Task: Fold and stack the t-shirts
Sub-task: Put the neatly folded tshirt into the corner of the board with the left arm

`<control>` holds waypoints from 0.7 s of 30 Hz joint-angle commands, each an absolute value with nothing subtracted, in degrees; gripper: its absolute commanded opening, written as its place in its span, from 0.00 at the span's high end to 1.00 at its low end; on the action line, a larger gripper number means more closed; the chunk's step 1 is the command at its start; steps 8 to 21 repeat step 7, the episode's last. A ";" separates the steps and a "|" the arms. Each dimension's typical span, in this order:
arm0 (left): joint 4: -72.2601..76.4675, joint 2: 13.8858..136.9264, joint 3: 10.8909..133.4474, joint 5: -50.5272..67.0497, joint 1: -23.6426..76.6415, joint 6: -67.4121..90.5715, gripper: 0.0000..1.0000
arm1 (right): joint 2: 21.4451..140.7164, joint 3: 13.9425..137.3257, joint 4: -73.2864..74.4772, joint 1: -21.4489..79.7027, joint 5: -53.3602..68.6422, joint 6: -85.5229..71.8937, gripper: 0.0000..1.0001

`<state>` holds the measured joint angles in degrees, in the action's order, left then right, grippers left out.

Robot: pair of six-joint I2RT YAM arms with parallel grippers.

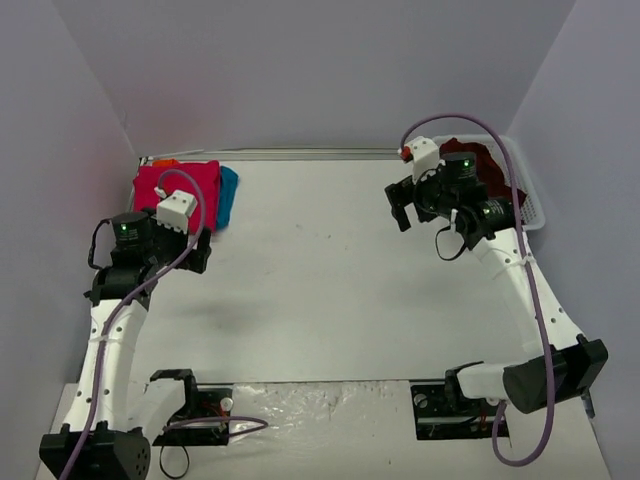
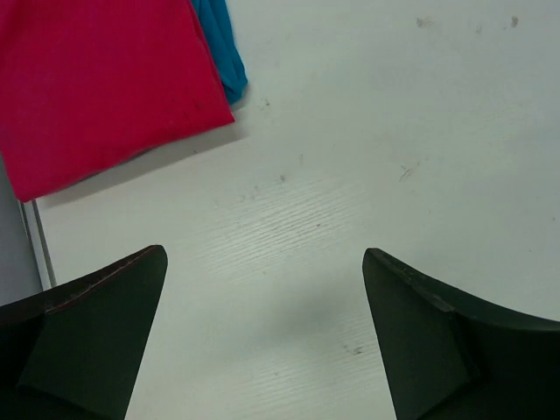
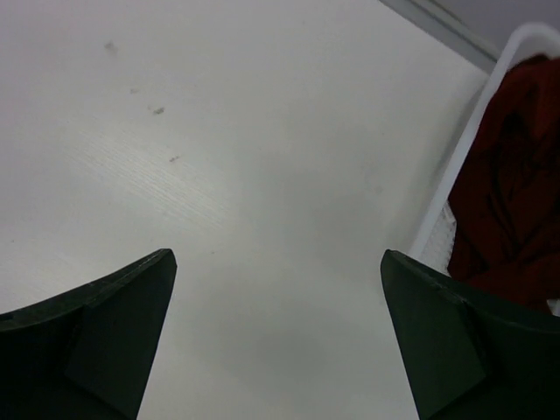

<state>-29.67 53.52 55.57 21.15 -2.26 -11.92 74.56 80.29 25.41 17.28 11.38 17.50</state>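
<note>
From above, the folded pink t-shirt (image 1: 150, 190) lies on a blue t-shirt (image 1: 229, 195) at the far left corner of the counter (image 1: 320, 280); a maroon t-shirt (image 1: 488, 162) sits in the basket (image 1: 532, 208). Left wrist view: the left gripper (image 2: 262, 262) hangs spread and empty near the pink t-shirt. Right wrist view: the right gripper (image 3: 276, 262) gapes empty beside the basket.

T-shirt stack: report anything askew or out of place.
Slightly uneven: the blue t-shirt juts out on the right from under the crimson-pink t-shirt, and the orange t-shirt peeks out at its far edge. Nothing else stands out.
</note>
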 commanded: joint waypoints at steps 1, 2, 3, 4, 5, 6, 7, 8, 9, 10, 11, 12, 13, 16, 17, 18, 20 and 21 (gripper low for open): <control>-25.57 48.43 56.78 27.42 -3.51 -11.51 0.06 | 69.03 78.22 24.08 9.26 11.58 13.62 0.00; -25.66 48.25 56.78 27.77 -3.52 -11.60 0.06 | 67.25 77.96 23.73 8.10 12.73 13.01 0.00; -25.66 48.08 56.78 28.38 -3.60 -11.43 0.06 | 65.50 76.91 23.12 7.04 14.14 12.05 0.00; -25.66 47.73 56.78 28.82 -3.86 -10.82 0.06 | 62.61 76.56 22.85 4.60 15.37 11.78 0.00; -25.66 47.38 56.78 29.35 -4.13 -10.55 0.06 | 61.19 76.20 22.85 3.27 16.25 11.26 0.00; -25.58 47.03 56.69 29.88 -4.48 -10.37 0.06 | 59.43 74.46 22.07 1.42 16.78 10.12 0.00; -25.58 46.24 56.43 30.75 -5.00 -10.28 0.06 | 57.67 73.14 19.71 0.28 16.79 9.06 0.00; -25.58 46.24 56.43 30.75 -5.00 -10.28 0.06 | 57.67 73.14 19.71 0.28 16.79 9.06 0.00; -25.58 46.24 56.43 30.75 -5.00 -10.28 0.06 | 57.67 73.14 19.71 0.28 16.79 9.06 0.00; -25.58 46.24 56.43 30.75 -5.00 -10.28 0.06 | 57.67 73.14 19.71 0.28 16.79 9.06 0.00; -25.58 46.24 56.43 30.75 -5.00 -10.28 0.06 | 57.67 73.14 19.71 0.28 16.79 9.06 0.00; -25.58 46.24 56.43 30.75 -5.00 -10.28 0.06 | 57.67 73.14 19.71 0.28 16.79 9.06 0.00; -25.58 46.24 56.43 30.75 -5.00 -10.28 0.06 | 57.67 73.14 19.71 0.28 16.79 9.06 0.00; -25.58 46.24 56.43 30.75 -5.00 -10.28 0.06 | 57.67 73.14 19.71 0.28 16.79 9.06 0.00; -25.58 46.24 56.43 30.75 -5.00 -10.28 0.06 | 57.67 73.14 19.71 0.28 16.79 9.06 0.00; -25.58 46.24 56.43 30.75 -5.00 -10.28 0.06 | 57.67 73.14 19.71 0.28 16.79 9.06 0.00; -25.58 46.24 56.43 30.75 -5.00 -10.28 0.06 | 57.67 73.14 19.71 0.28 16.79 9.06 0.00; -25.58 46.24 56.43 30.75 -5.00 -10.28 0.06 | 57.67 73.14 19.71 0.28 16.79 9.06 0.00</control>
